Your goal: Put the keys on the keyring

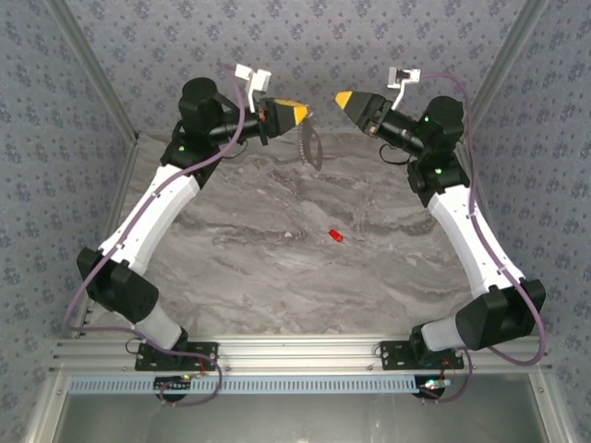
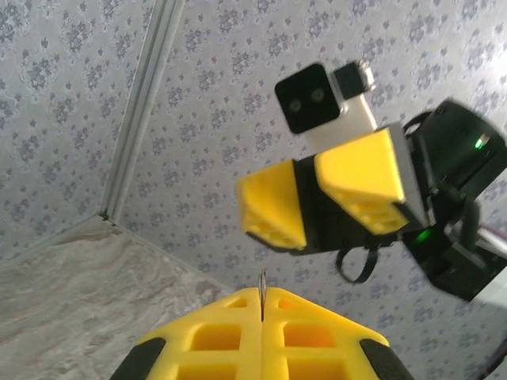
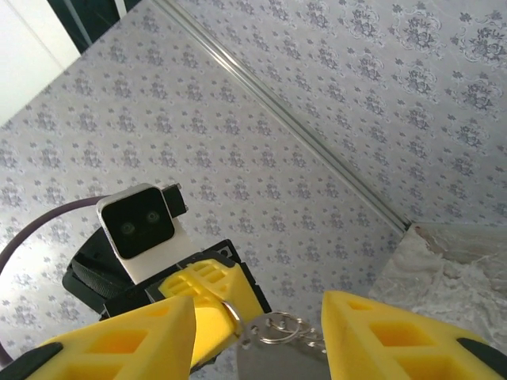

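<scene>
Judging by the top view, the left gripper (image 1: 297, 114) is clamped on the keyring (image 1: 310, 144), which dangles in the air over the back of the table (image 1: 231, 277), while the right gripper (image 1: 345, 99) faces it, jaws parted and empty. The red key (image 1: 336, 236) lies alone mid-table, well apart from both; it looks tiny, light and hard, likely to skitter on marble, so a pinch across its long sides seems safest. No readable brand or lettering anywhere.

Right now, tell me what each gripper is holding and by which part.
The left gripper pinches the keyring by one edge, and the rest of the loop hangs free. The right gripper is open, holding nothing.
</scene>
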Robot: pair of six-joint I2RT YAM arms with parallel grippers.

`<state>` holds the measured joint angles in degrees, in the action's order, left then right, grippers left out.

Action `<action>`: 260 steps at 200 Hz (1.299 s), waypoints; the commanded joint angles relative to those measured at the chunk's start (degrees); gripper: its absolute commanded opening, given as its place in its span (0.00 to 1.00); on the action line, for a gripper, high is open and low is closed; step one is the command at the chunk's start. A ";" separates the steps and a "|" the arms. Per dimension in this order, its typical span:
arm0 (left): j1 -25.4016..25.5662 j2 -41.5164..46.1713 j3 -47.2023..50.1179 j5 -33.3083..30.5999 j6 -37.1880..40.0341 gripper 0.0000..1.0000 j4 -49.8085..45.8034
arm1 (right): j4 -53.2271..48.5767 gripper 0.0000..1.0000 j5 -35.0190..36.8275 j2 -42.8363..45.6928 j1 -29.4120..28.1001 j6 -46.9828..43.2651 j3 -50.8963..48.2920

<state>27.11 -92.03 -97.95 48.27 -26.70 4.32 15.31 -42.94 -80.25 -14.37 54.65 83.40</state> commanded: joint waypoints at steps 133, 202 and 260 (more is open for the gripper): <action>-0.40 1.63 -0.56 10.40 13.56 0.00 2.00 | -27.20 0.50 -4.61 -3.65 -5.48 -27.23 13.94; 0.29 0.49 -1.97 12.62 11.23 0.00 2.29 | -25.73 0.33 -8.66 -4.57 -5.49 -25.85 13.81; 0.39 0.36 -2.15 12.82 10.63 0.00 2.10 | -20.90 0.29 -10.76 -4.37 -5.80 -22.10 12.40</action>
<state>26.76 -91.83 -97.84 58.76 -15.35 4.40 -9.06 -51.64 -84.42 -19.77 30.04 95.61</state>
